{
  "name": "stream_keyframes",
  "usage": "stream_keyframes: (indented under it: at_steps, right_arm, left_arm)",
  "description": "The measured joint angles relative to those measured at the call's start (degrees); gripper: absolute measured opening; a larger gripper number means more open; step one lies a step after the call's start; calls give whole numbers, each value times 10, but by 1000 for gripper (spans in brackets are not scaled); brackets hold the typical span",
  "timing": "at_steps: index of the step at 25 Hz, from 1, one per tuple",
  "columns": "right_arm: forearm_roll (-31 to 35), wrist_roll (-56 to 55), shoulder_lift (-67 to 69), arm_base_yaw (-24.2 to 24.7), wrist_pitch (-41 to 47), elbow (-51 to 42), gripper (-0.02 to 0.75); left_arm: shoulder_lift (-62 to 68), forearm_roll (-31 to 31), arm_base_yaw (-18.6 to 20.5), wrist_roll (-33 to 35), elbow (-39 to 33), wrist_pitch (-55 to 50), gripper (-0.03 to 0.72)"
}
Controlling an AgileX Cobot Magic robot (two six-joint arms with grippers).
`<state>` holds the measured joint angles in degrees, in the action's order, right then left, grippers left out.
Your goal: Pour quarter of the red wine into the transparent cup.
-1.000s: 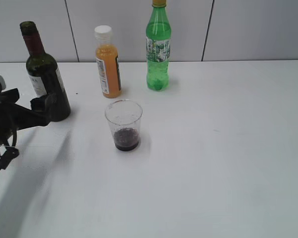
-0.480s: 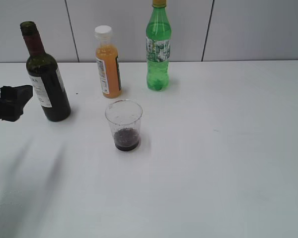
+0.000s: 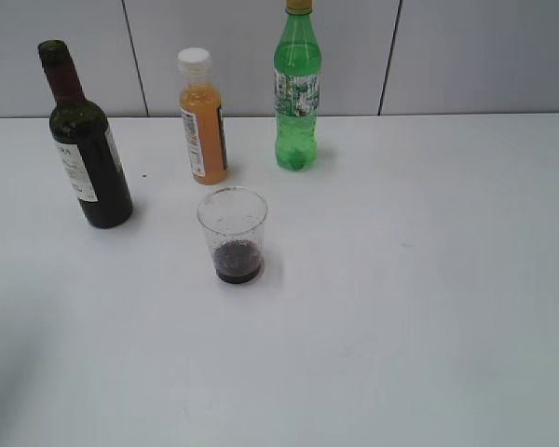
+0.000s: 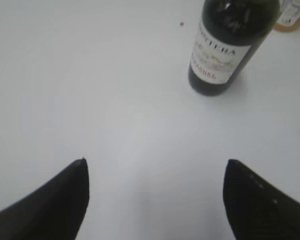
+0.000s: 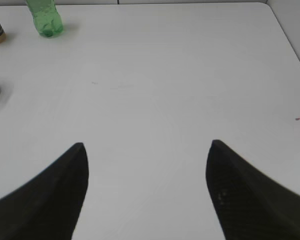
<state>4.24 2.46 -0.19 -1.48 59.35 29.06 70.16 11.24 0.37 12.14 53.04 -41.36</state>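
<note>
The dark wine bottle with maroon foil neck and white label stands upright at the left of the table, uncapped. It also shows in the left wrist view. The transparent cup stands in front of the bottles with a little dark red wine at its bottom. My left gripper is open and empty, above bare table, back from the wine bottle. My right gripper is open and empty over bare table. Neither gripper shows in the exterior view.
An orange-juice bottle with a white cap and a tall green soda bottle stand at the back by the wall. The green bottle also shows in the right wrist view. The white table's right edge shows there.
My left gripper moved up and away from the wine bottle and drew back to the left, out of the exterior view. The bottle stands where it was. The cup has not moved.
</note>
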Motion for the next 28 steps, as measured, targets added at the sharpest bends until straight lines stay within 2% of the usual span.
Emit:
stream_keyframes:
  at_steps: [3,5,11,14,22,28]
  right_arm:
    - [0,0,0,0,0,0,586]
    - [0,0,0,0,0,0,586]
    - [0,0,0,0,0,0,586]
    - [0,0,0,0,0,0,586]
    - [0,1,0,0,0,0,586]
    - [0,0,0,0,0,0,586]
  left_arm:
    - [-1,5,15,0,64,-144,608]
    - [-10,6,19,-4,84,-199,596]
    - [-67,-12,24,-22,89,-276,589]
    - [-134,-15,24,-22,55,-278,589]
    - [-364,-10,24,-34,-115,-273,589]
    - [-501,-7,24,-56,-205,-268,639]
